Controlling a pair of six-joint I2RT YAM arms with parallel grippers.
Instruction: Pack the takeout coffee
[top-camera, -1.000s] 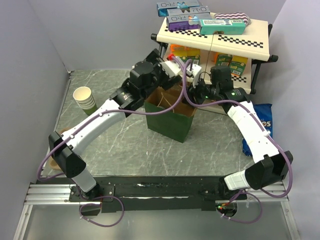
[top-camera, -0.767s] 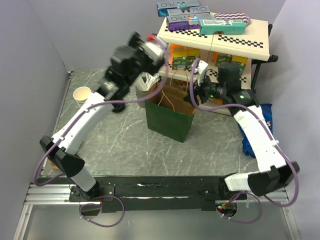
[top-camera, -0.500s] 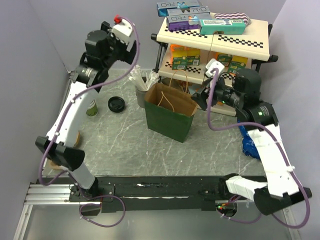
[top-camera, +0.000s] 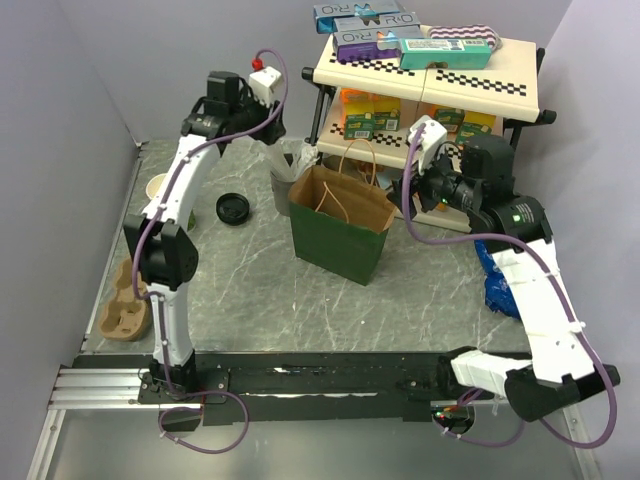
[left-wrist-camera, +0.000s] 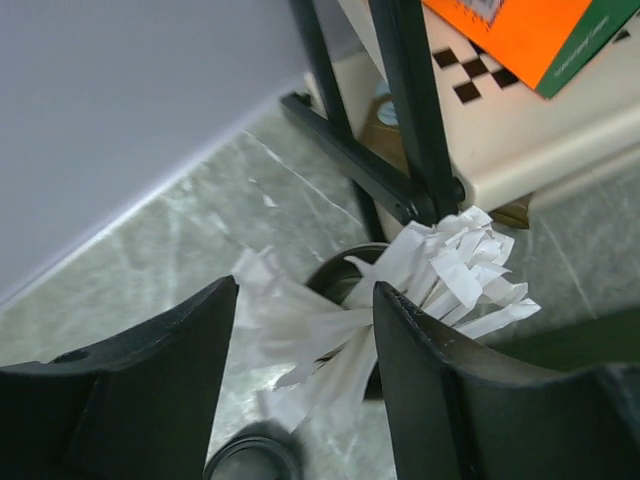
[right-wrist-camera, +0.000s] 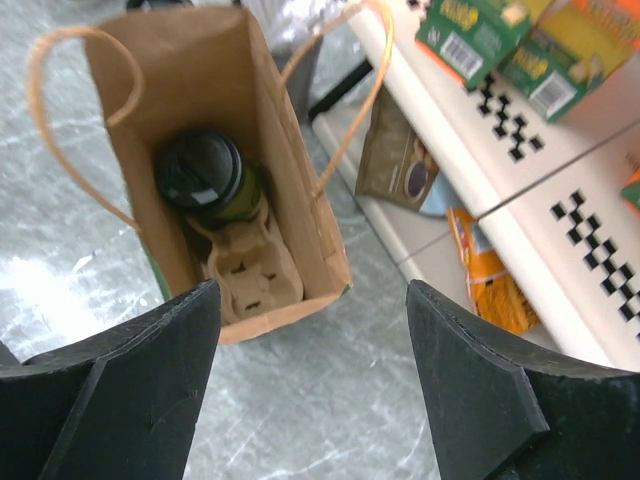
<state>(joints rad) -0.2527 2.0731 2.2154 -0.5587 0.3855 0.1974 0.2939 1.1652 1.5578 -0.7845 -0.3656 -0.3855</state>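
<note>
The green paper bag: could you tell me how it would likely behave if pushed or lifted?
The bag is probably bottom-heavy and stable: the takeout coffee sits upright with a pulp tray at its bottom. Its thin paper walls would likely crumple if squeezed.

The takeout coffee (right-wrist-camera: 203, 178) stood inside the bag (top-camera: 335, 240), the cutlery holder (top-camera: 283, 190) just left of it, the shelf (top-camera: 400, 78) behind.

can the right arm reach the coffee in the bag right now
Probably yes: the right claw is open above the open-topped bag, and the takeout coffee stands lid-up inside, uncovered; the walls leave little room.
</note>
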